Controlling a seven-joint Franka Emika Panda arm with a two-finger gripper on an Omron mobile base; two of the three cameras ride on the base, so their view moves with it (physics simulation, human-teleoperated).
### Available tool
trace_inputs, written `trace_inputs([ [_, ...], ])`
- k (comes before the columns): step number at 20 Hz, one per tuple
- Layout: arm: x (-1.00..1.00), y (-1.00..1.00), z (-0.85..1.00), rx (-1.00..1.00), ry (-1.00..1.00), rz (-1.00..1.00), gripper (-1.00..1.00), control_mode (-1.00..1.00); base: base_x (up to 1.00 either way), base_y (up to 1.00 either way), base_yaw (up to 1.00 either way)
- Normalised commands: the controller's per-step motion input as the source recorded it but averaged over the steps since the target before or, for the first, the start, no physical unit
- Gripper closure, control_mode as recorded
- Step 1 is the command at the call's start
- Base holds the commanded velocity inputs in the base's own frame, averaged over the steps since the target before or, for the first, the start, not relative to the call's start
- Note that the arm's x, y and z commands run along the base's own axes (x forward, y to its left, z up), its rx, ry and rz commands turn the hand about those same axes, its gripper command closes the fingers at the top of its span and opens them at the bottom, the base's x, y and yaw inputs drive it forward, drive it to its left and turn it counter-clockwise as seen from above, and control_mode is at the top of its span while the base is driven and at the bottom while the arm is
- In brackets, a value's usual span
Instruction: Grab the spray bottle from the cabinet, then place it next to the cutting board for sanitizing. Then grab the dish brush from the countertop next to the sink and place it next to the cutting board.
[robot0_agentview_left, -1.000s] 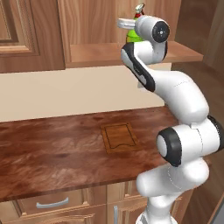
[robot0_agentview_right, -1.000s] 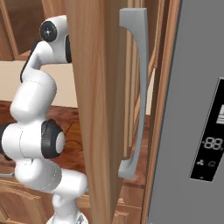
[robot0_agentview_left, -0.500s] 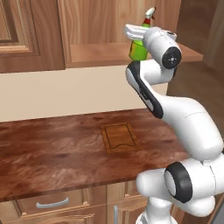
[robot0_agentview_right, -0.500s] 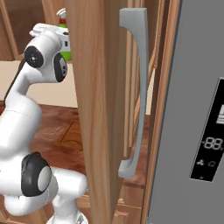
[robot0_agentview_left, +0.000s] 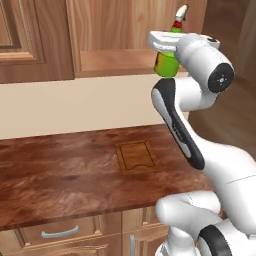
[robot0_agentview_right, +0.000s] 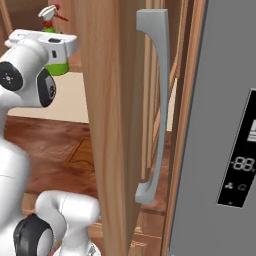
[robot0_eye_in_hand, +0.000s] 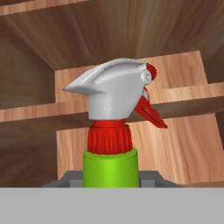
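While gripper (robot0_agentview_left: 167, 52) holds spray bottle (robot0_agentview_left: 169, 62), arm drawn back from cabinet (robot0_agentview_left: 110, 60)

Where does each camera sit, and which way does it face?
Left base view: behind the arm, on its left, looking forward and down at the countertop, cutting board and cabinet; the arm rises at right.
Right base view: behind, on its right, past a wooden panel; the arm is at left.
Hand view: on the hand, facing the spray bottle.
All share the bottle.
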Motion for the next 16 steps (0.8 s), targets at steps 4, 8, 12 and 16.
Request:
trace_inputs([
  [4, -1.0, -0.09, -0.26, -0.21, 0.0, 0.08, 1.0, -1.0, 0.0, 0.0, 0.0],
  [8, -0.67, -0.36, -0.5, -0.13, 0.1, 0.01, 1.0, -1.0, 0.0, 0.0, 0.0],
  [12, -0.48, -0.39, -0.6, -0.08, 0.1, 0.0, 1.0, -1.0, 0.0, 0.0, 0.0],
  [16, -0.32, -0.18, -0.74, -0.04, 0.03, -0.01, 1.0, -1.0, 0.0, 0.0, 0.0],
])
